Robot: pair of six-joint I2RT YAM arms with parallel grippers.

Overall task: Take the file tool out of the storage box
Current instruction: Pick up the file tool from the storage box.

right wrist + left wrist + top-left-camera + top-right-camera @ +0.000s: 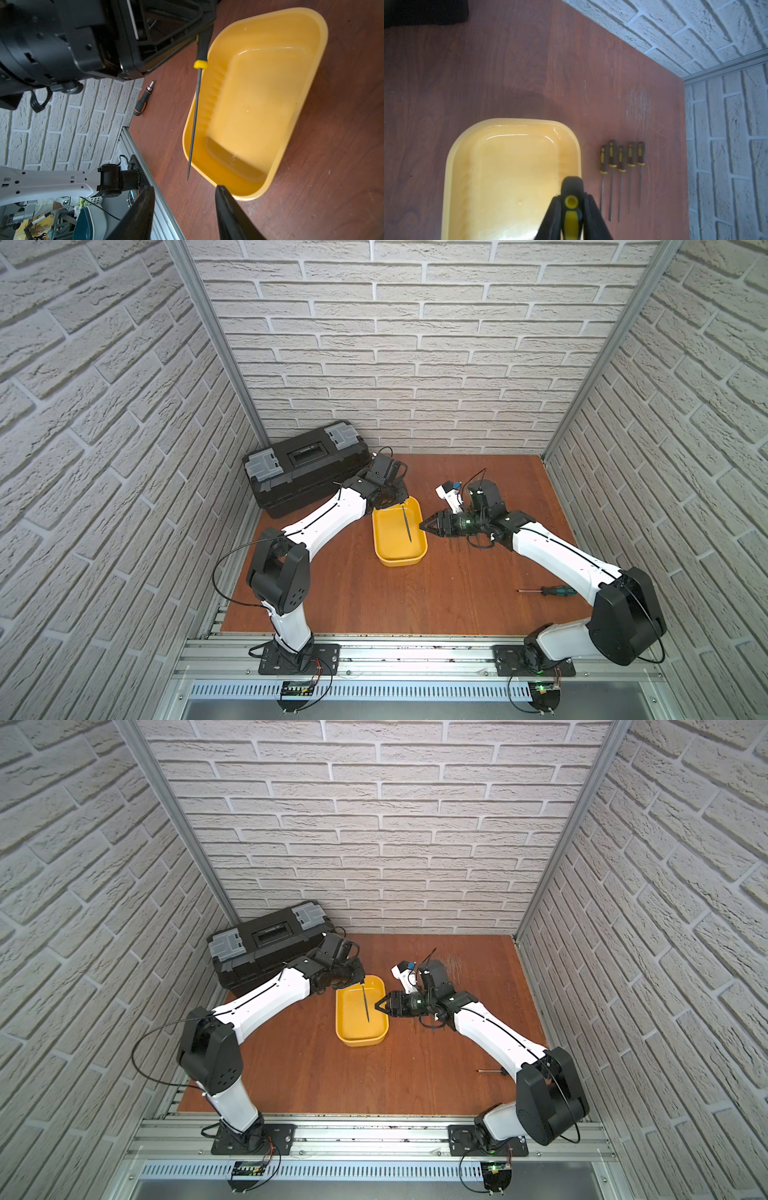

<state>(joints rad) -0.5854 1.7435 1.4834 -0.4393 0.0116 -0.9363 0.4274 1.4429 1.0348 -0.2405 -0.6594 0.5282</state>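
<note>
The lifting part of the job is looking largely done: the left claw (571, 202) is clamping the black-and-yellow handle of the file tool (406, 524). The tool's thin steel shaft is hanging in the air above the storage box (401, 562), the shallow yellow tray sitting near the middle of the counter (374, 601), a little toward its back edge. In the right wrist view the shaft is crossing over the tray's rim rather than lying on its floor, and the tray is showing nothing else inside. The file is therefore appearing free of the box but not yet carried clear of it. By this reading, what is coming next is handing it over to the right claw. Five matching files (622, 166) are lying in a neat row on the counter near the tray, toward the right edge, and this is suggesting a likely resting place. The right claw (423, 526) is hovering just beside the tray's rim on that same side, its jaws partly parted and gripping nothing. A black toolbox (305, 466) is sitting closed in the back left corner and a screwdriver (548, 591) is lying near the right edge, neither involved.
</note>
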